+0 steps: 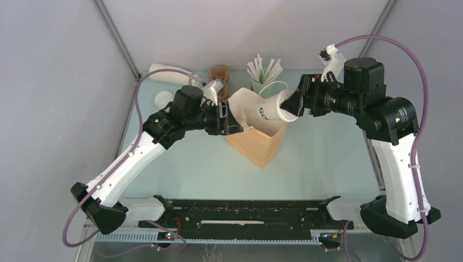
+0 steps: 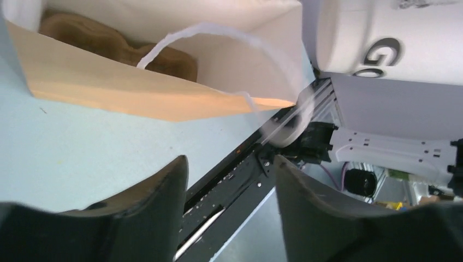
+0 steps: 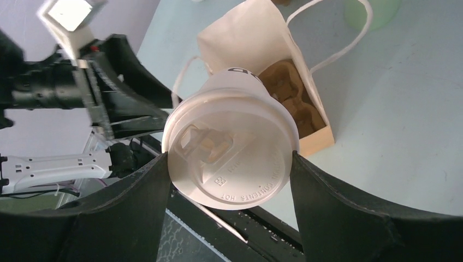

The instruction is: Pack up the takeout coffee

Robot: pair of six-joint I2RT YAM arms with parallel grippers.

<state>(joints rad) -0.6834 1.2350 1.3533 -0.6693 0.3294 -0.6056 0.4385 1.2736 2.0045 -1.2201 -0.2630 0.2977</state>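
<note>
Left fingers (image 1: 233,126) and handle (image 1: 273,85) crowd the bag's (image 1: 261,147) open mouth.

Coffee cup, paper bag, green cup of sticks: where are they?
Coffee cup (image 1: 272,107): top view, its white side wall.
Paper bag (image 1: 257,146): top view, its brown outer side.
Green cup of sticks (image 1: 257,86): top view, its green wall.

Cup (image 1: 271,109) over bag (image 1: 256,148), carrier (image 3: 292,101) inside

A pale blue-green desk (image 1: 327,164) fills the booth, closed in by a plain grey-white back wall (image 1: 245,27) and matching side walls (image 1: 49,109). Slanting metal struts (image 1: 117,38) mark the rear corners. A black rail (image 1: 245,210) runs along the near edge. The light is soft and even, the shadows faint.
</note>
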